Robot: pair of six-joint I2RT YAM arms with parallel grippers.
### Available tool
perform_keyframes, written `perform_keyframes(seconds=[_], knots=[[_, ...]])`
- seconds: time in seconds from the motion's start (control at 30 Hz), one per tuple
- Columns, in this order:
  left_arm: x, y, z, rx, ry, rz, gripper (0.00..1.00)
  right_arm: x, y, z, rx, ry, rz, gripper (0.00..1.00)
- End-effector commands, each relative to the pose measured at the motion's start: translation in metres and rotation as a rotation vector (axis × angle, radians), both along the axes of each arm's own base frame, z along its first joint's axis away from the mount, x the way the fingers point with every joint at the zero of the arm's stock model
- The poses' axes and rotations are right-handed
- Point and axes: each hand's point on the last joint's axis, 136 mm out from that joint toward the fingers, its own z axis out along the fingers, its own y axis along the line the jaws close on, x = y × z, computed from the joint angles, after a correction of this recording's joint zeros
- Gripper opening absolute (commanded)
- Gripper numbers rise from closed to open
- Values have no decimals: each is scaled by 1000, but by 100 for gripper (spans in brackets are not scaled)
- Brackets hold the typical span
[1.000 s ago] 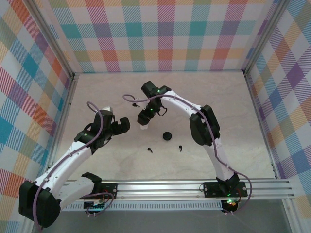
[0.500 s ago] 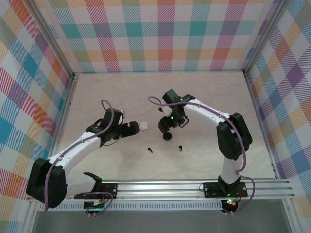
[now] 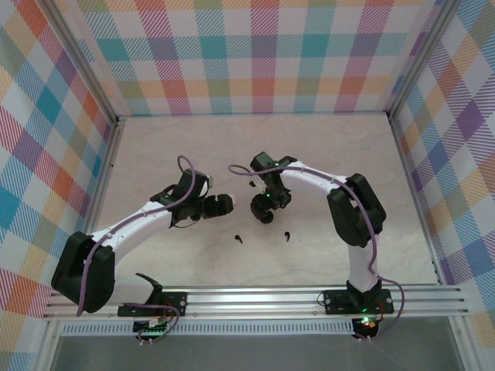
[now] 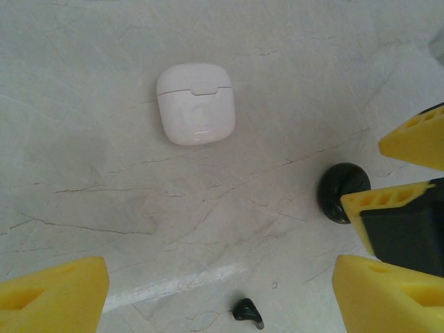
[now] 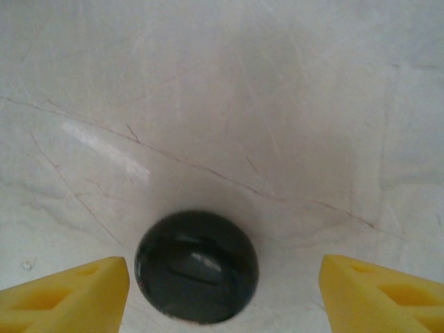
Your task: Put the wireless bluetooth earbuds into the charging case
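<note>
A black earbud (image 3: 238,239) and a second black earbud (image 3: 287,234) lie loose on the bench (image 3: 155,147), closer to its near edge than either case. Beyond them the right end effector (image 3: 267,205), partly open and empty, straddles the round black case (image 5: 196,267). The left end effector (image 3: 222,204), also open and empty, faces the shut white case (image 4: 195,104). Both have closed in on the cases since half a second ago.

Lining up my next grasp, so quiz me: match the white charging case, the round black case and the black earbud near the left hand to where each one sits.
Things:
1. white charging case
2. round black case
3. black earbud

Places:
A. between the spread fingers of the right hand
B. loose on the table, at the bottom edge of the left wrist view
C. lid shut, ahead of the open left hand

Pairs: 1-C, 2-A, 3-B
</note>
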Motion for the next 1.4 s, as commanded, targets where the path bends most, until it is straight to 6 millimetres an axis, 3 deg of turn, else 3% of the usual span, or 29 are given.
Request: perform_keyframes(seconds=[0.0, 0.5, 0.9, 1.1, 1.37], knots=[[5, -3, 8, 18, -19, -17, 83, -2, 6, -7, -28, 30, -23, 73], [8, -7, 0, 27, 13, -31, 81, -15, -3, -28, -86, 97, -93, 66], [10, 4, 1, 80, 27, 17, 79, -22, -18, -25, -136, 79, -193, 49], [6, -4, 13, 7, -46, -24, 79, -17, -11, -10, -63, 54, -226, 44], [1, -27, 48, -225, -288, -98, 76, 4, -16, 22, 99, 29, -343, 42]])
